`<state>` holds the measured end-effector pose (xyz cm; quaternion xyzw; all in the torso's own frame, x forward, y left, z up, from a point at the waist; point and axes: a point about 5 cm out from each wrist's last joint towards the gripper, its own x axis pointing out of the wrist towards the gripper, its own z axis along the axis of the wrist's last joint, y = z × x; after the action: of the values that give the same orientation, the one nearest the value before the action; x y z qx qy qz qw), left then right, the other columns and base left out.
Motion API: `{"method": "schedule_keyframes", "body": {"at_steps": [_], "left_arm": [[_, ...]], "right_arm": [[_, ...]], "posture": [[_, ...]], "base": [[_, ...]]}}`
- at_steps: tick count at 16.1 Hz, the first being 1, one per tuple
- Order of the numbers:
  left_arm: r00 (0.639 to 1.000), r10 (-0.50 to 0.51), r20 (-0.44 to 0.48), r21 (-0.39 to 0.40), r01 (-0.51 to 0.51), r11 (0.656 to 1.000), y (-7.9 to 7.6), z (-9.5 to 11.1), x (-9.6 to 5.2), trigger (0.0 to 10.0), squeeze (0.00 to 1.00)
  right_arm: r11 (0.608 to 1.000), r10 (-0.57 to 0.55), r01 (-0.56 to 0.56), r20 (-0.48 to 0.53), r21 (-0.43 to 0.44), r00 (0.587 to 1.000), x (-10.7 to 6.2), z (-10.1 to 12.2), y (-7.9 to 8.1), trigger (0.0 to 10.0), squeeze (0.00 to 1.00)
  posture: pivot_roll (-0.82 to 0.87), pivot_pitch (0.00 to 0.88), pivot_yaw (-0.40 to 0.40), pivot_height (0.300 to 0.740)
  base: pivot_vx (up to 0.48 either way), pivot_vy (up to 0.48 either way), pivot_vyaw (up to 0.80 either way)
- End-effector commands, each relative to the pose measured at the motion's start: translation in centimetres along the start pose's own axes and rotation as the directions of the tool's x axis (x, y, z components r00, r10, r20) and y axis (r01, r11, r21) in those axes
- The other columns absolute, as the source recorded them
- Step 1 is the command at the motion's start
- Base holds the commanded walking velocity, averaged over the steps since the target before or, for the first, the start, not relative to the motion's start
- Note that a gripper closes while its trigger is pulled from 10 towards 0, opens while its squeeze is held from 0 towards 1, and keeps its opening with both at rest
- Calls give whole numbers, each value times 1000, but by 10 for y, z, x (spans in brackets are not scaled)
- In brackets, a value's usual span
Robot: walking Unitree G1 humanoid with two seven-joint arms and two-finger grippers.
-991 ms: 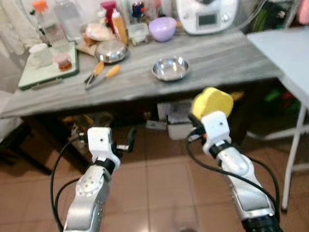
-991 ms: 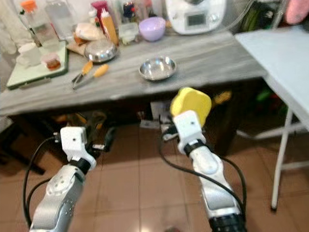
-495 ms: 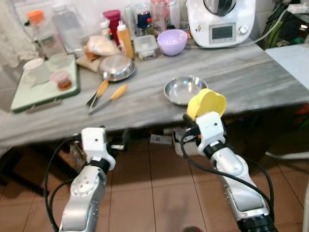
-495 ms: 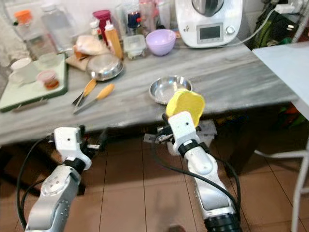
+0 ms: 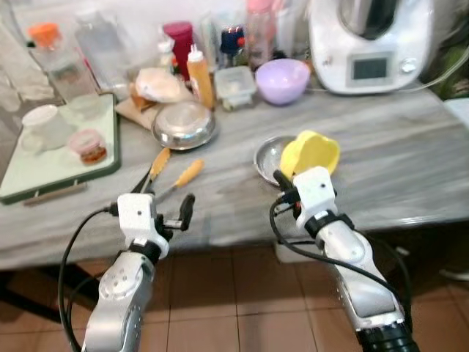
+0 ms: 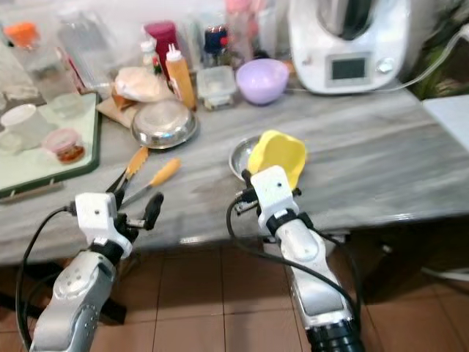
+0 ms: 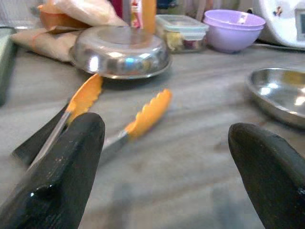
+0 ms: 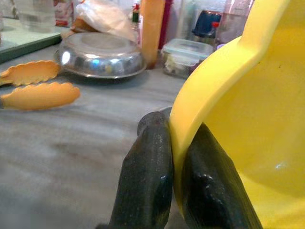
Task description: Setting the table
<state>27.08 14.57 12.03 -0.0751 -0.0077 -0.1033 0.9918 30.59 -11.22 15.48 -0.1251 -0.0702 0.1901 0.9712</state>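
while the right gripper [image 8: 171, 162] pinches the yellow bowl [image 5: 311, 152] by its rim short of the steel dish [image 6: 240, 155], nothing looks set yet; the left gripper [image 7: 162, 157] hangs spread near the tongs [image 7: 138, 121]

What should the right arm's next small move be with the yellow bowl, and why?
Probably carry the yellow bowl a little further forward and lower it onto bare counter. The right tool pinches its rim, holding it tilted short of the steel bowl, so setting it straight down would likely land it in front of that dish. The left tool is open, near the orange tongs.
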Motion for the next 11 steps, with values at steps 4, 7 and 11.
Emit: {"method": "schedule_keyframes", "body": {"at_steps": [4, 7, 11], "left_arm": [[998, -67, -10, 8, 67, 998, -5, 2, -6, 10000, 0], [994, -104, -38, 5, 104, 995, -8, 0, -9, 10000, 0], [993, -112, -37, 12, 113, 994, -7, 2, -10, 10000, 0]], "right_arm": [[1000, -12, 12, 45, -15, 999, 2, 14, -2, 10000, 0], [1000, -22, 22, 66, 0, 998, 2, 22, -3, 10000, 0], [995, -90, 94, 107, -39, 990, 5, 33, -16, 10000, 0]], "posture": [[-269, 96, 114, 740], [-267, 101, 119, 740], [-271, 103, 118, 740]], "base": [[0, 0, 0], [0, 0, 0], [0, 0, 0]]}}
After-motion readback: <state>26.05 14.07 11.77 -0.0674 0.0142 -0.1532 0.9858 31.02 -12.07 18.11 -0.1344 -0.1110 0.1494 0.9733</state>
